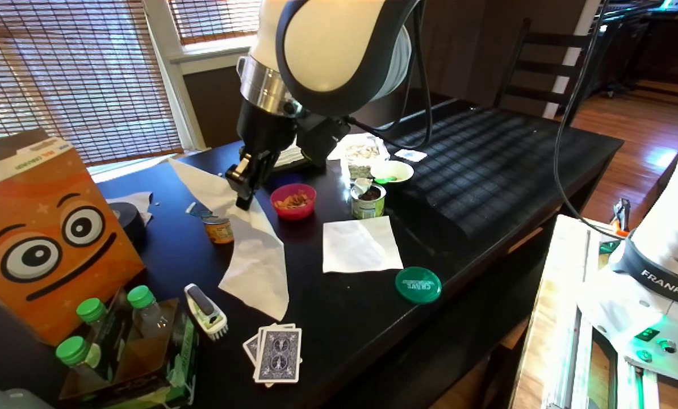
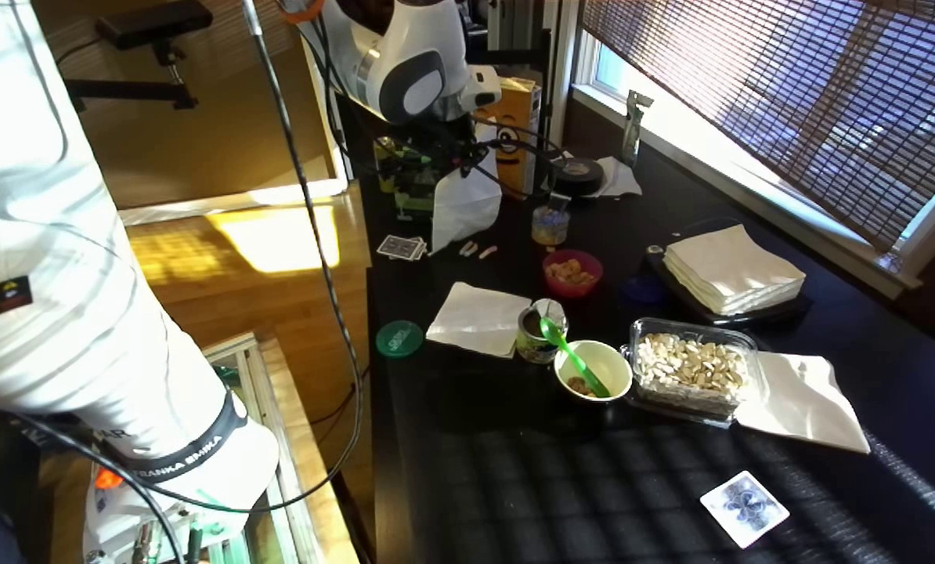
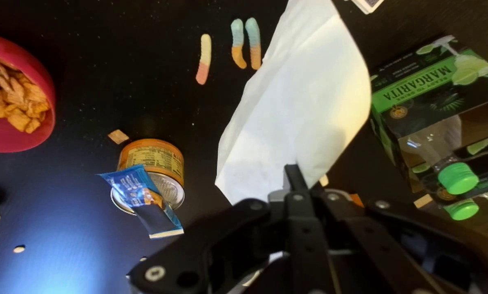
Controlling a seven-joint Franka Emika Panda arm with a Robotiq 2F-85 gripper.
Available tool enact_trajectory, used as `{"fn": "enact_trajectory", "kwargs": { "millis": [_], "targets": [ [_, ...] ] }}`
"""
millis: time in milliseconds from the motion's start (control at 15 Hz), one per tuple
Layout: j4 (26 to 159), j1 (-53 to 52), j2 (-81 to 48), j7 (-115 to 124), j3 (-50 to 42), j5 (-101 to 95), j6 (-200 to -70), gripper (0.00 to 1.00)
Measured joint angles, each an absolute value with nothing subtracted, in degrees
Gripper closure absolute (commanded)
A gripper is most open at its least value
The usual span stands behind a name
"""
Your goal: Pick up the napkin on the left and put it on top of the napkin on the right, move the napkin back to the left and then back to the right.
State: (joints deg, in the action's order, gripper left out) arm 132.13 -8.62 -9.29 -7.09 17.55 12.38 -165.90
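My gripper (image 1: pixel 244 200) is shut on a white napkin (image 1: pixel 256 278), pinched near its middle so that it droops in a fold on both sides. In the wrist view the napkin (image 3: pixel 293 102) spreads out ahead of the closed fingertips (image 3: pixel 296 175). Its lower end hangs towards the playing cards; whether it touches the table I cannot tell. Another white napkin (image 1: pixel 359 244) lies flat on the dark table, to the right of the held one in this exterior view. That flat napkin (image 2: pixel 479 317) is fully in sight in an exterior view, where the gripper is in sight too.
Close to the held napkin are an orange can (image 3: pixel 152 167), a pink bowl (image 1: pixel 293 201), a brush (image 1: pixel 205 311), cards (image 1: pixel 279 355) and a bottle carton (image 3: pixel 432 81). Around the flat napkin stand an opened can (image 1: pixel 368 201) and a green lid (image 1: pixel 418 285). Gummy worms (image 3: pixel 238 43) lie on the table.
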Motion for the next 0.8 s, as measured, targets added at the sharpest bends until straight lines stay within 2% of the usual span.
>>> {"fn": "enact_trajectory", "kwargs": {
  "millis": [800],
  "targets": [
    [137.5,-9.1,2.9,-10.2,21.8,18.2,-166.2,0.99]
  ]
}}
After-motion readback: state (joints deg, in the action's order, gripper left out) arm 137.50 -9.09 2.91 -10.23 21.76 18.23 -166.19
